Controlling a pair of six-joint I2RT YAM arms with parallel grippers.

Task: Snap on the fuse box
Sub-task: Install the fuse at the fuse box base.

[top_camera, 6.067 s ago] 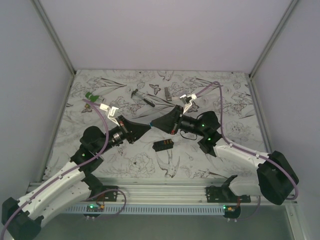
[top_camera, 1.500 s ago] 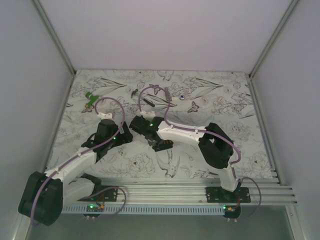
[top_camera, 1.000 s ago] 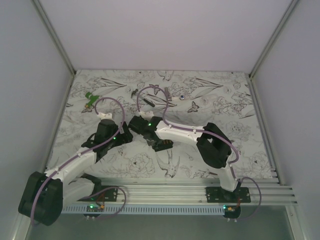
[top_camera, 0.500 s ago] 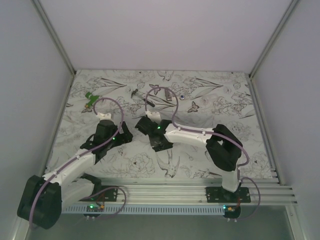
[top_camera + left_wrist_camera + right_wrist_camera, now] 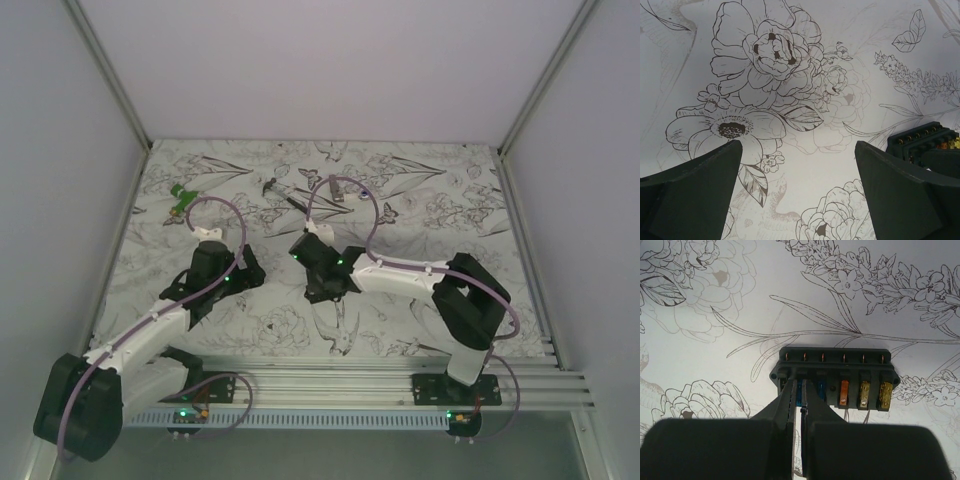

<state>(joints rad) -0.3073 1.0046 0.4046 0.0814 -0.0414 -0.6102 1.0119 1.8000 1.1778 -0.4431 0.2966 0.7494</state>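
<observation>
A: Fuse box – where?
B: Flat on the surface, approx mid, a bit toward the near edge. It's right under R claw. Slot row faces the wrist cam: blue fuses at left, then 1 orange and 2 yellow to the right. 6 small metal contacts run along the edge beyond them.
A: R claw state?
B: Fingers pinched to a thin slit, tips touching the box's left end by the blue ones. Anything caught btwn them? Can't tell. In top view the arm covers most of the box.
A: L claw?
B: Spread wide, nothing in it, pointing down at bare flower print. Sits left of the box, near but apart. Box corner shows at the right edge of its cam, just past the right finger.
A: Other stuff?
B: Green piece near far-left corner, grey tool far-centre. Both well apart from box & claws.
</observation>
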